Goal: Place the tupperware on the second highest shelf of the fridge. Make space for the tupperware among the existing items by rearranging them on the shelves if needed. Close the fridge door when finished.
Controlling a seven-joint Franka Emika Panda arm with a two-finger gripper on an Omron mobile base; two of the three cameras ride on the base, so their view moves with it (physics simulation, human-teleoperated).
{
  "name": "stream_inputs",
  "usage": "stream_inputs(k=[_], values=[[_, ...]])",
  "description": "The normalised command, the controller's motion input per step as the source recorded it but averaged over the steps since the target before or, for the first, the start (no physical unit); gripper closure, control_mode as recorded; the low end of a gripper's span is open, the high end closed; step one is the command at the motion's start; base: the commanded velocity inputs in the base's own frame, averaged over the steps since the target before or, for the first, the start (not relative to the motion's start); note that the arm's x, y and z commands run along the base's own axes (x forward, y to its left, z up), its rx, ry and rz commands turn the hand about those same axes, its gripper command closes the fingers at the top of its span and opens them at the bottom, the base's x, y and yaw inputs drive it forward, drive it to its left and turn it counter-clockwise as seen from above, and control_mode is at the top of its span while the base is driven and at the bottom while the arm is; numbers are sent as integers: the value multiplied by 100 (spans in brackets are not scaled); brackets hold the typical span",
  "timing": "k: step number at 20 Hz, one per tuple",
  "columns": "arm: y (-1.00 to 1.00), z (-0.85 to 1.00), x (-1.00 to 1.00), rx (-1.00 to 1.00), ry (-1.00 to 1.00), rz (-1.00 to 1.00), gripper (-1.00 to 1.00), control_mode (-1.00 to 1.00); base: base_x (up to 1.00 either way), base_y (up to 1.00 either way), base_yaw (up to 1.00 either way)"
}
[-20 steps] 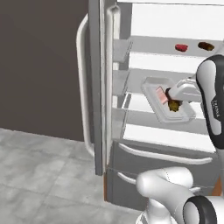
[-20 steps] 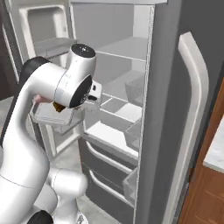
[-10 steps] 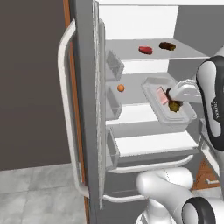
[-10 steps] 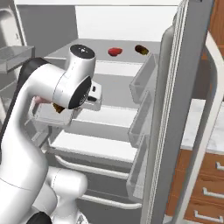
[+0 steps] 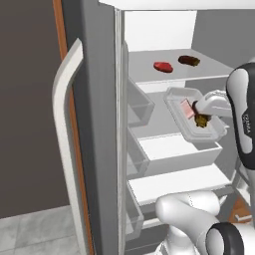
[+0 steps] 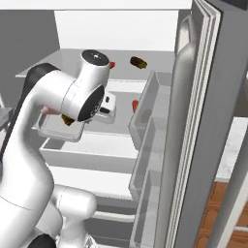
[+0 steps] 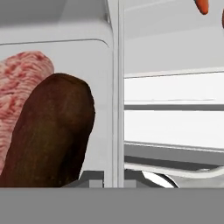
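Gripper (image 5: 198, 108) is clamped shut on the rim of the tupperware (image 5: 191, 125), centre-right of left base view, held in the air in front of the open fridge (image 5: 94, 124). Tray sits level w/ pink piece (image 7: 22, 83) and dark brown piece (image 7: 52, 140) inside; in hand view the jaws pinch the thin rim wall.

Risks, as a judgement:
- Grip is on one edge only, so tray could pivot or tip when pushed in; food could slide out.
- Tray's far corner could catch a shelf front lip or the door bins (image 6: 145, 121) at centre of right base view, since it hangs close to both.
- Target level is easy to mistake: red lump (image 5: 163, 66) and dark brown lump (image 5: 189, 61) lie on the upper shelf (image 5: 149, 73) at upper centre; the tray hangs by the second highest shelf (image 5: 154, 117) just under it.
- An orange-red lump (image 6: 135, 105) near the bins, centre of right base view, may be in the way; could get shoved.

Surface & room: shelves are thin pale glassy panels, prob. slick. Interior white, doors wide open w/ pale curved handle (image 5: 64, 149) at left; grey floor (image 5: 30, 234) lower left, wood cabinet (image 6: 227, 213) lower right of right base view.
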Motion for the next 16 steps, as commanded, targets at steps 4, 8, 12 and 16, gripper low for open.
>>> stream_inputs(k=[4, 8, 12, 16], values=[[0, 0, 0, 0, 0, 0, 100, 100, 72, 13, -5], [0, -31, 20, 0, 0, -4, 100, -100, 11, 0, -1], [0, -46, 5, -4, 5, -21, 100, -100, 0, 0, 0], [0, -28, 0, -1, 6, -39, 100, -100, 0, 0, 0]])
